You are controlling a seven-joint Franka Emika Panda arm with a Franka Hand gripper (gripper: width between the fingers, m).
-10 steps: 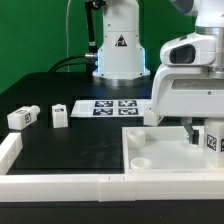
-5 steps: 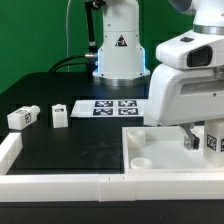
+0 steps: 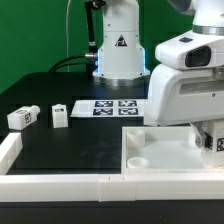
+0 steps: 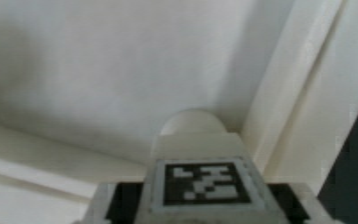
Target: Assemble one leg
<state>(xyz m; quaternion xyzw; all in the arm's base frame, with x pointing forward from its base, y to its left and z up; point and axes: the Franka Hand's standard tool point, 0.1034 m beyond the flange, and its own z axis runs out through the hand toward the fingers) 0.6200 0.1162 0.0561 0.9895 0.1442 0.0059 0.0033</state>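
The leg (image 4: 201,165) sits between the fingers (image 3: 211,139), its black-and-white tag facing the wrist camera and its rounded end pointing at the white surface beyond it. In the exterior view the leg (image 3: 216,141) shows only as a tagged white block at the right edge, low under the arm's bulky white wrist housing (image 3: 186,85) and over the large white tray-like piece (image 3: 160,156). The fingers are closed on the leg, their grey pads pressing its two sides. Whether the leg touches the tray cannot be told. Toward the exterior view's left, two more legs (image 3: 22,117) (image 3: 60,114) rest on the black tabletop (image 3: 70,145), well apart from the tray. The marker board (image 3: 110,107) lies flat behind them, before the arm's base (image 3: 118,52).
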